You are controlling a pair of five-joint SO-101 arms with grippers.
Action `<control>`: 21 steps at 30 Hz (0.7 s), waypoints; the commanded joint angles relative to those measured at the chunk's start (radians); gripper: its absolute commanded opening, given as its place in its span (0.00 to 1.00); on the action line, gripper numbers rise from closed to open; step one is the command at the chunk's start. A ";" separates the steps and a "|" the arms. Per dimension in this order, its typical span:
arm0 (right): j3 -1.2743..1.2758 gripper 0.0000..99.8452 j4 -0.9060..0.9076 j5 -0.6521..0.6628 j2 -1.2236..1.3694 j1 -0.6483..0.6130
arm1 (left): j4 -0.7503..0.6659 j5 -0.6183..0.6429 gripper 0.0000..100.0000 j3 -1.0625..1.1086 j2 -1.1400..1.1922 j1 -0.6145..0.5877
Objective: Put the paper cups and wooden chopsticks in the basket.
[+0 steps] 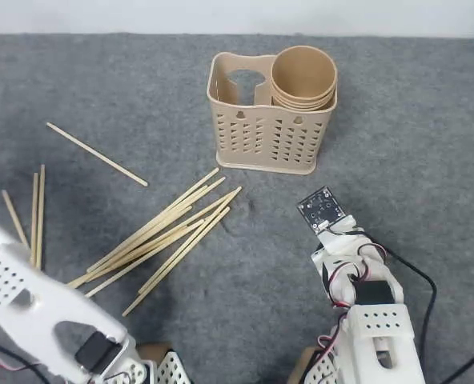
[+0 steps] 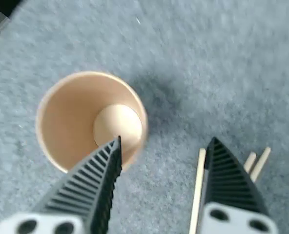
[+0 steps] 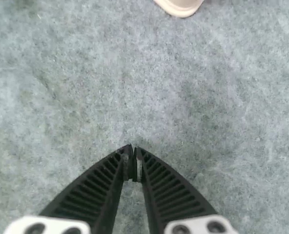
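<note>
- The left claw [image 2: 164,163] is hanging wide open over the grey mat [image 2: 222,58] and gripping nothing; the spread looks set to take a cup's wall.
- Just ahead of it a single paper cup [image 2: 91,117] is standing upright, mouth up. One fingertip [image 2: 114,146] is crossing its near rim, and whether they are touching cannot be told.
- Beside the other finger, loose wooden chopsticks [image 2: 199,190] are lying flat on the mat.
- The right claw [image 3: 134,165] is hanging pressed shut and empty over bare mat, apparently keeping out of the way.
- Well ahead of that claw the basket [image 1: 261,140] is standing upright. Nested paper cups [image 1: 303,76] are filling one compartment, probably stacked to save room, and the neighbouring compartment is lying free, likely for sticks.
- Off to that claw's side, toward the left arm [image 1: 37,312], the main chopstick heap [image 1: 161,236] is lying fanned out, waiting to be gathered.
</note>
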 commanded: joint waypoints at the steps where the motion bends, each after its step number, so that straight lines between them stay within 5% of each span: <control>1: -0.005 0.01 0.005 0.015 -0.025 -0.005 | 0.005 -0.011 0.26 -0.061 -0.064 -0.009; 15: -0.005 0.01 0.004 0.015 -0.024 -0.005 | -0.118 -0.018 0.25 -0.048 0.180 0.002; 21: -0.005 0.01 0.004 0.015 -0.024 -0.005 | -0.117 -0.041 0.01 -0.056 0.193 0.023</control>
